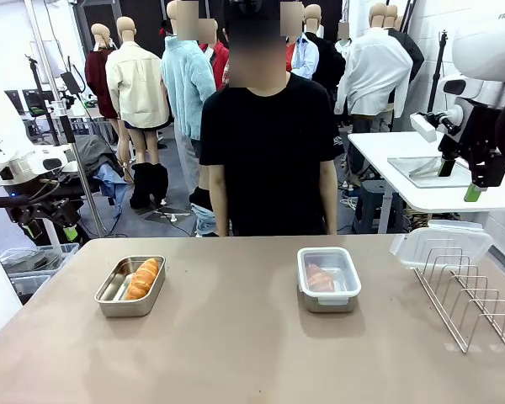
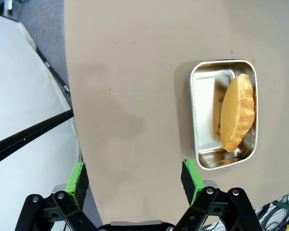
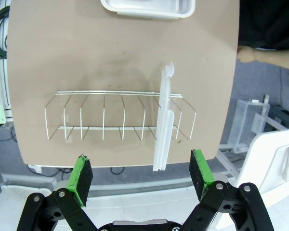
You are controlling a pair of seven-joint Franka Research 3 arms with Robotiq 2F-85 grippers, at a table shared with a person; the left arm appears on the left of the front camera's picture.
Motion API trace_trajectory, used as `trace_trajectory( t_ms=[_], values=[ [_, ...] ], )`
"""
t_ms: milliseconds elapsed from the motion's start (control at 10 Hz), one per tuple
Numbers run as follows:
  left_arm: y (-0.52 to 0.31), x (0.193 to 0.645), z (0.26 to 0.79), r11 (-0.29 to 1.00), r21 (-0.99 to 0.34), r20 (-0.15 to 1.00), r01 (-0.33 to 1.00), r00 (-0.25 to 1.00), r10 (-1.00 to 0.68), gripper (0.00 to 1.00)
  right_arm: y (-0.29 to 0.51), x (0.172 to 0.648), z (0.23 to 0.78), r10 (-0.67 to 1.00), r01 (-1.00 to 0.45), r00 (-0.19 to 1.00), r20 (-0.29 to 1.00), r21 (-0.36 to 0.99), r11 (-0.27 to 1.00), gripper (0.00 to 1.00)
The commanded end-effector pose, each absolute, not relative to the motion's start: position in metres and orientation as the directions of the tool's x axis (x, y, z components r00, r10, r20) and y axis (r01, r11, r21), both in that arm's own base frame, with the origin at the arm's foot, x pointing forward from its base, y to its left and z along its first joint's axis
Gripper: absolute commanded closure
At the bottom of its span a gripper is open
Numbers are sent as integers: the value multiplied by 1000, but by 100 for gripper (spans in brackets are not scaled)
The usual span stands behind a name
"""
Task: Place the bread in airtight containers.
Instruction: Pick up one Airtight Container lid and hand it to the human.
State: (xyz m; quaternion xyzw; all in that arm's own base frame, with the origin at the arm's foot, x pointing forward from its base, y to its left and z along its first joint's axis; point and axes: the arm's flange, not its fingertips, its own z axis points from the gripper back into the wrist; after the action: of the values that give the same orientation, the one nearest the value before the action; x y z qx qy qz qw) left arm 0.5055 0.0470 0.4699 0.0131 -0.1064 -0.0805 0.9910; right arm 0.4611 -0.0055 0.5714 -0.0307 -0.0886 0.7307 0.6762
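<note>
The left gripper point(image 2: 135, 180) has its jaws spread wide and empty, hanging above bare tabletop point(image 2: 135, 96) near the table's edge. Beyond and to one side of it in the left wrist view sits an open steel tin point(image 2: 202, 120) with a croissant point(image 2: 237, 111) leaning along one long wall, the rest of the tin floor bare. Nothing lies between those jaws and the tin.

The right gripper point(image 3: 142, 175) also has its jaws wide apart, holding nothing, raised off the table's edge. Right below it stands a wire rack point(image 3: 103, 118), and a clear plastic lid point(image 3: 164, 120) is slotted upright near one end of it. Past the rack lies the rim of a lidded tin point(image 3: 147, 7).

From the front, the open tin point(image 1: 109, 307) with its croissant point(image 1: 143, 278) sits on the robot's left of the tabletop point(image 1: 236, 353); the second tin point(image 1: 328, 279), near the middle and well apart from the first, has a clear lid on and a croissant point(image 1: 319, 278) inside. The rack point(image 1: 471, 295) stands at the right, the spare lid point(image 1: 442, 244) at its far end. A person point(image 1: 269, 143) in black stands at the far side.
</note>
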Motion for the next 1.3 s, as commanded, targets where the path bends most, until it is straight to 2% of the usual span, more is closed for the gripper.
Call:
trace_trajectory(
  t_ms=[0, 100, 300, 1000, 1200],
  values=[
    [48, 504, 471, 987, 66, 205, 144, 966, -155, 0, -7, 461, 572, 993, -983, -100, 58, -163, -89, 0],
    [48, 504, 471, 987, 66, 205, 144, 966, -155, 0, -6, 461, 571, 994, -983, -84, 75, -171, -70, 0],
    [48, 504, 471, 987, 66, 205, 144, 966, -155, 0, -1, 475, 551, 989, -976, -126, 78, -186, -110, 0],
    [48, 504, 471, 987, 66, 205, 144, 966, -155, 0, -5, 534, 462, 994, -997, -33, 103, -69, -26, 0],
    [48, 504, 471, 987, 66, 205, 144, 966, -155, 0, -9, 541, 447, 998, -996, 6, 60, -93, 11, 0]
  ],
)
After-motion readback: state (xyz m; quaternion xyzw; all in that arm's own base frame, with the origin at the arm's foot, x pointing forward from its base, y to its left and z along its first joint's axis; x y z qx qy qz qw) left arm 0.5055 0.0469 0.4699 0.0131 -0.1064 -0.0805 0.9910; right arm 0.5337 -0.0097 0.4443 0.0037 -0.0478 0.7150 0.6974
